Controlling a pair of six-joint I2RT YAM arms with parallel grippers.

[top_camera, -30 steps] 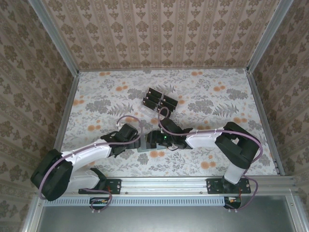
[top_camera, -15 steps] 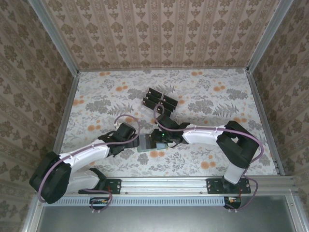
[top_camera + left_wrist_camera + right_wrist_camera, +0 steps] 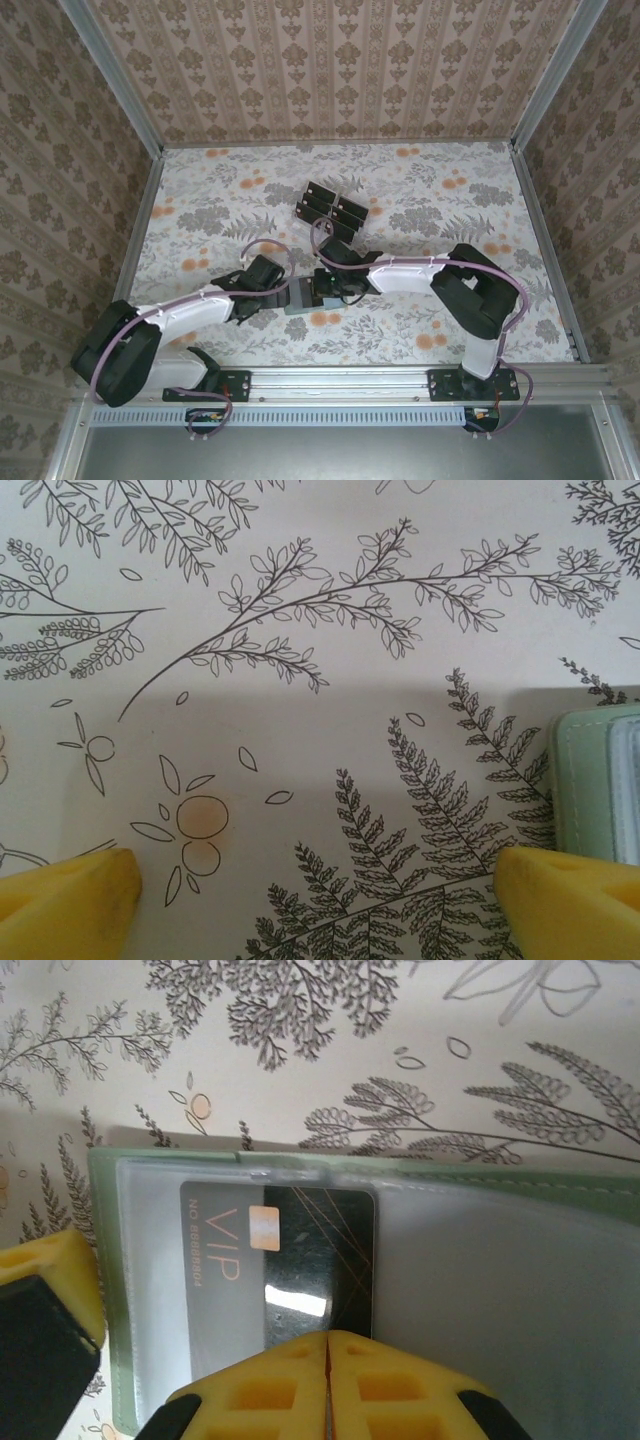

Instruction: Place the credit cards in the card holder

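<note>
So the right pincer [image 3: 328, 1348] was clenched, its tips at the near end of the card [image 3: 300, 1250]. That card lay dead ahead in the open wallet [image 3: 104, 1240], long side pointing away I think, half under the clear pocket. The left pincer [image 3: 320, 895] gaped empty just beside the wallet's edge. The rack [image 3: 330, 208] of spare cards sat further back on the bench [image 3: 450, 200].

The left arm [image 3: 185, 310] and right arm [image 3: 405, 273] wear white shells between black joints, a purple cable [image 3: 262, 243] looping along each, on black base plates [image 3: 225, 384] at lower frame. The left claw [image 3: 318, 900] has yellow plastic fingers [image 3: 65, 895]; the right claw [image 3: 328, 1350] likewise, with square recesses.
</note>
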